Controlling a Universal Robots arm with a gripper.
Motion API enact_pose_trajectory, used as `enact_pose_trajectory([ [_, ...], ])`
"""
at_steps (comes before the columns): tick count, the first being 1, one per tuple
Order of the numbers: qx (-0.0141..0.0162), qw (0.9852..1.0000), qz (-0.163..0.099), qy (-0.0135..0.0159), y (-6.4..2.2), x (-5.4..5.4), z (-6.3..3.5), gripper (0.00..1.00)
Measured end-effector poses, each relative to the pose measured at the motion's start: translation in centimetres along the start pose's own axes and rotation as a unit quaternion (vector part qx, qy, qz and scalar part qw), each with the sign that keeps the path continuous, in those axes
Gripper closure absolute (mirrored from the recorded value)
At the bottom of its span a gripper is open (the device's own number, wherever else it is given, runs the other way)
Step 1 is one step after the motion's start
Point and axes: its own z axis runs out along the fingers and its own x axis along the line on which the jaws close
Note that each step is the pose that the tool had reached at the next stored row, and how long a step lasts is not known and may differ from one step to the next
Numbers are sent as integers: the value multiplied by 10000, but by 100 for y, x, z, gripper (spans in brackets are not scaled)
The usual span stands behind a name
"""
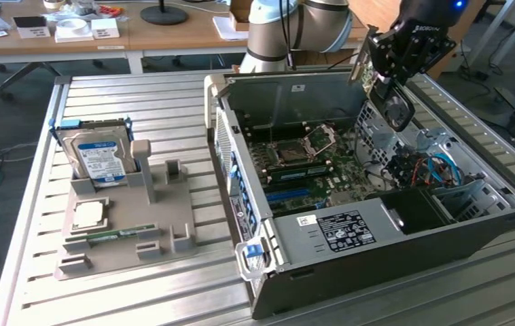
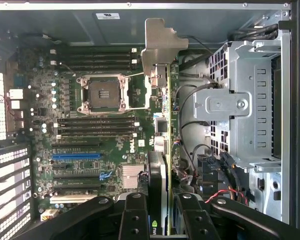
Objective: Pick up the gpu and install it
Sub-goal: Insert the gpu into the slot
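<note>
While the large black open computer case [image 1: 348, 272] lies on its side, the gripper [image 2: 165, 220] hangs above its green motherboard [image 2: 90, 145]. The jaws are partly closed and clamp both faces of the gpu [image 2: 160, 170], a thin green-and-black card seen edge-on, with its silver metal bracket [image 2: 160, 40] at the far end. To seat it well, I judge the card must be upright and parallel to the long slots. Its connector edge is hidden, so the slot beneath is unclear.
</note>
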Motion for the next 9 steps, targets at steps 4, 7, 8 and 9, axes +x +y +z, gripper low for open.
enact_pose_trajectory([
  [4, 0, 10000, 0, 0, 0, 0, 0, 73],
  [7, 0, 10000, 0, 0, 0, 0, 0, 73],
  [8, 0, 10000, 0, 0, 0, 0, 0, 73],
  [9, 0, 10000, -3, 0, 0, 0, 0, 73],
])
